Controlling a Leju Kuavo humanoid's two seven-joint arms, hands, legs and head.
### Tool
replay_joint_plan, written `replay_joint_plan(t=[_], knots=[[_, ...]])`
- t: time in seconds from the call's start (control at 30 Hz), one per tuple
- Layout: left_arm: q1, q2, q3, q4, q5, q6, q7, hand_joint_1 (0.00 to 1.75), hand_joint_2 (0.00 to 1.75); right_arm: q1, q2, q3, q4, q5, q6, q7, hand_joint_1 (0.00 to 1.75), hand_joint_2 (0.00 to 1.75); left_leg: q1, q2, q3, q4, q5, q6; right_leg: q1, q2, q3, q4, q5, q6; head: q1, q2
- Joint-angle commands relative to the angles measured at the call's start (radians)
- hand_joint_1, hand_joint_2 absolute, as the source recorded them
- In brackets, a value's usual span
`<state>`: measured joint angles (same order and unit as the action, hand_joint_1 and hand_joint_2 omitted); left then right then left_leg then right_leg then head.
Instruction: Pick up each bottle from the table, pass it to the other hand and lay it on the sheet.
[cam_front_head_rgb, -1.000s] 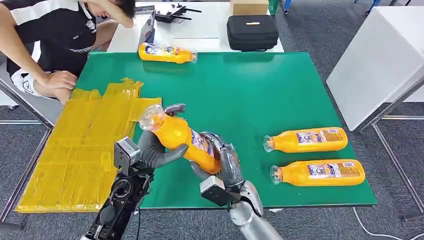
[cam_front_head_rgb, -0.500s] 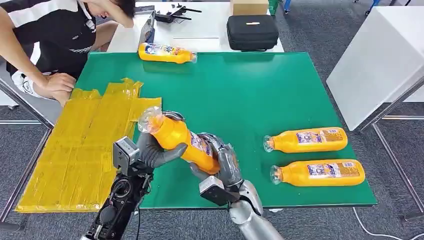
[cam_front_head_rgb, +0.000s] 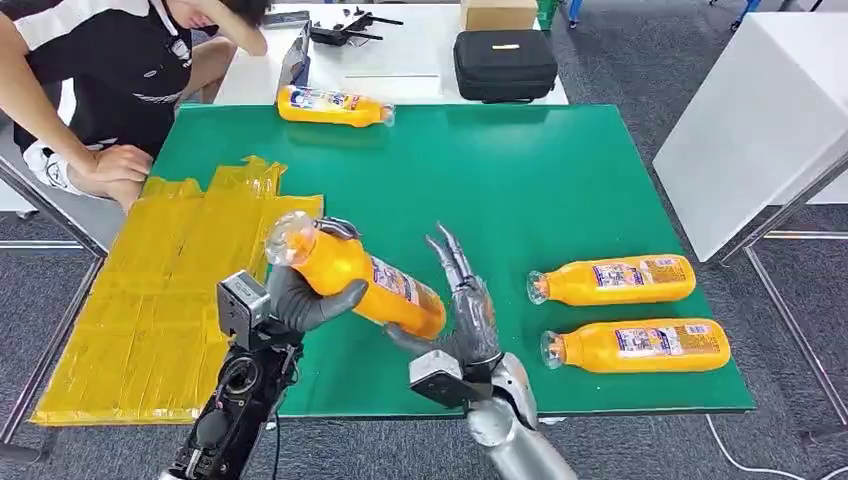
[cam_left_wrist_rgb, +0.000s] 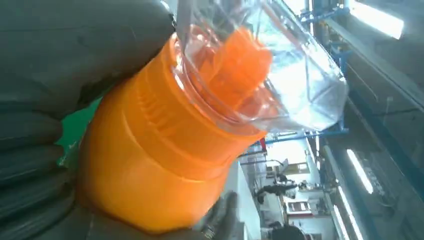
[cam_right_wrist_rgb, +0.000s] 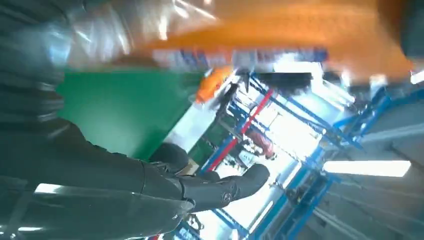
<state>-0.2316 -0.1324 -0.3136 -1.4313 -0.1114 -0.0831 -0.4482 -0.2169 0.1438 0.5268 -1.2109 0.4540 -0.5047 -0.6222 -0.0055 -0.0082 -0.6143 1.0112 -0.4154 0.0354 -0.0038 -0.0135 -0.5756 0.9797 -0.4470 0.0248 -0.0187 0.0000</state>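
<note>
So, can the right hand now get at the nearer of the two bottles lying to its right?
Probably yes. The right hand is open, fingers spread, having nothing in it; the held bottle sits in the left hand. Only bare green table lies between it and the nearer bottle.

Your left hand (cam_front_head_rgb: 300, 300) has a thick grey thumb and darker fingers, with a square silver camera block at the wrist. Below it the forearm is black, open-framed, with round joint housings and thin cables. Your right hand (cam_front_head_rgb: 468, 318) has slim grey-and-silver fingers, a similar wrist block, and a smooth silver forearm.
</note>
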Motion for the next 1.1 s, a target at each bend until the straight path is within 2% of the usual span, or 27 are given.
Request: replay_joint_plan(t=[0.03,0.23,0.33,0.47,0.87,1.1], knots=[[-0.013,0.018,0.035,0.017,-0.022,0.024,0.002,1.75,1.75,0.007,-0.056,-0.034,-0.125,-0.002,-0.005,0.024,0.0,1.75,0.0,0.0,0.001,0.0,0.0,-0.001,0.0,0.0,0.001,0.0,0.0,0.0,0.0,0.0],[-0.003,0.028,0.074,0.01,-0.102,0.131,0.006,1.75,1.75,0.045,-0.077,-0.061,-0.261,0.02,-0.053,0.042,0.0,1.75,0.0,0.0,0.001,0.0,0.0,-0.002,0.0,0.0,0.002,0.0,-0.001,0.0,0.0,0.0],[-0.003,0.045,0.086,0.02,-0.361,0.335,0.031,1.75,1.75,0.061,-0.092,-0.064,-0.325,0.034,-0.07,0.063,0.0,1.75,0.0,0.001,0.002,0.0,-0.001,-0.002,0.0,0.001,0.002,0.0,-0.001,0.0,0.0,0.0],[-0.02,0.05,0.114,0.051,-0.616,0.522,0.067,1.75,1.75,0.068,-0.095,-0.058,-0.346,0.039,-0.086,0.068,0.0,1.75,0.0,0.001,0.001,0.0,0.0,-0.001,0.0,0.001,0.001,0.0,0.0,0.0,0.0,0.0],[-0.025,0.05,0.115,0.054,-0.642,0.534,0.073,1.75,1.75,0.063,-0.094,-0.053,-0.336,0.038,-0.087,0.071,0.0,1.75,0.001,0.001,0.005,0.0,-0.001,-0.003,0.001,0.002,0.005,-0.001,-0.001,-0.001,0.0,0.0],[-0.025,0.05,0.115,0.054,-0.642,0.534,0.073,1.75,1.75,0.063,-0.094,-0.053,-0.336,0.038,-0.087,0.071,0.0,1.75,0.0,0.0,0.002,0.0,0.0,-0.002,0.0,0.0,0.002,0.0,0.0,0.0,0.0,0.0]])
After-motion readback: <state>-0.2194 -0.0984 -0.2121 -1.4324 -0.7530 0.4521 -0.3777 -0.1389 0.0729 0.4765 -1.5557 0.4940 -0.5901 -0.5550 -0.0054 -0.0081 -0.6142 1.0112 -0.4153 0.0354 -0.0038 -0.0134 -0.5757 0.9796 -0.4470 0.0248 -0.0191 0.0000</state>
